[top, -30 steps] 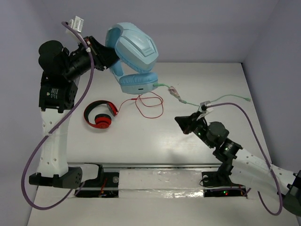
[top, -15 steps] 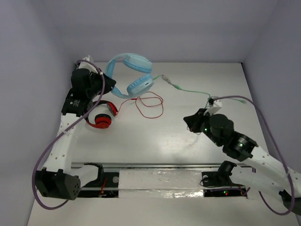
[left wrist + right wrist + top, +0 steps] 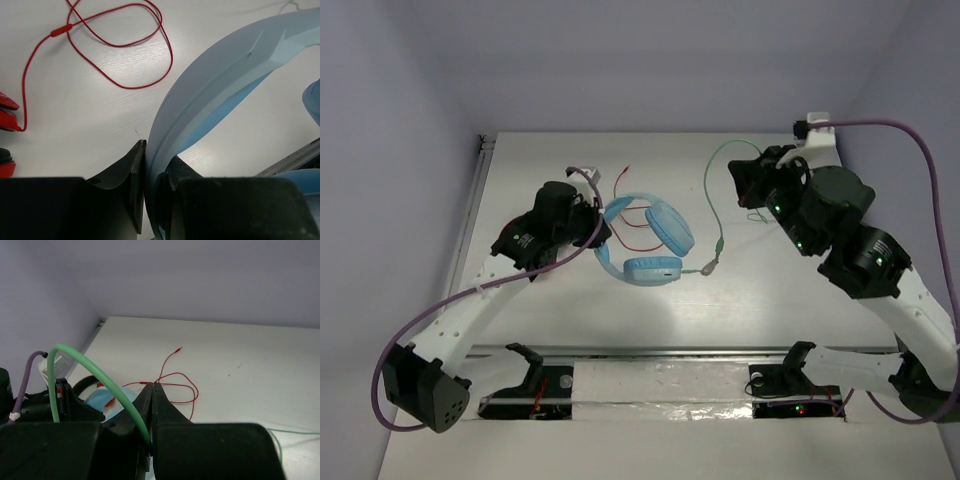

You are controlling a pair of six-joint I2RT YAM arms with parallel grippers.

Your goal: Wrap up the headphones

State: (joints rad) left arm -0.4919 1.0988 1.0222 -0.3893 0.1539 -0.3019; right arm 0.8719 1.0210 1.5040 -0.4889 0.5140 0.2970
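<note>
The left gripper point(image 3: 152, 172) is pinching the headband point(image 3: 210, 90) of the headphones point(image 3: 670, 228) between closed jaws, while the headphones are lying over the middle of the surface point(image 3: 620, 320), above a red cable point(image 3: 120, 45). The right gripper point(image 3: 151, 395) is clamping its jaws on the thin green cable point(image 3: 711, 195), which is arching up from the headphones. The shell is looking stiff and light, so the band is giving a sound hold; the cable is limp, likely needing gentle tension for winding
</note>
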